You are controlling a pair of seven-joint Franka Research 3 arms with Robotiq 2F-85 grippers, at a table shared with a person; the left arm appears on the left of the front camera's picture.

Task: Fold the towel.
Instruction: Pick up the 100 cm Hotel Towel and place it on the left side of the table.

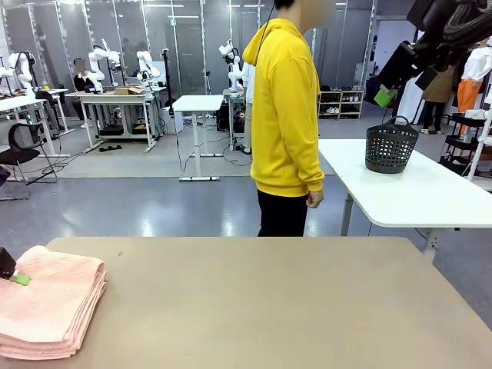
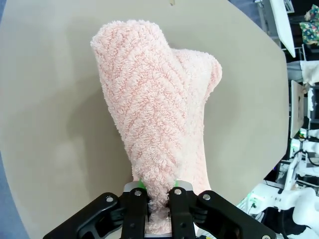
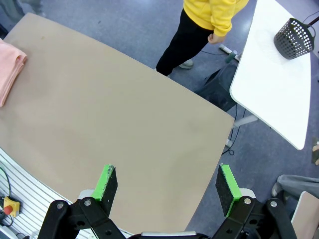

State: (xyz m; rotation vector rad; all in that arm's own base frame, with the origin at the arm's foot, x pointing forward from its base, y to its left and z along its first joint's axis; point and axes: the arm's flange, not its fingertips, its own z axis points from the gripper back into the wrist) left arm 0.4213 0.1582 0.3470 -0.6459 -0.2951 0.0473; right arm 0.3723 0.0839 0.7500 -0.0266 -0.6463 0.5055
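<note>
The pale pink towel (image 1: 48, 301) lies folded in several layers at the near left corner of the tan table (image 1: 269, 307). My left gripper (image 1: 14, 274) rests on its left edge, shut on the towel. In the left wrist view the towel (image 2: 157, 119) stretches away from the pinched fold between the fingers (image 2: 159, 203). My right gripper (image 3: 167, 185) hangs high above the table's right side, open, with nothing between its green pads (image 3: 105, 180). In the right wrist view the towel (image 3: 10, 69) shows at the far left edge.
A person in a yellow hoodie (image 1: 286, 108) stands at the far side of the table, arms down. A black basket (image 1: 390, 146) sits on a white table (image 1: 415, 188) to the back right. My right arm (image 1: 430, 42) is raised at the upper right.
</note>
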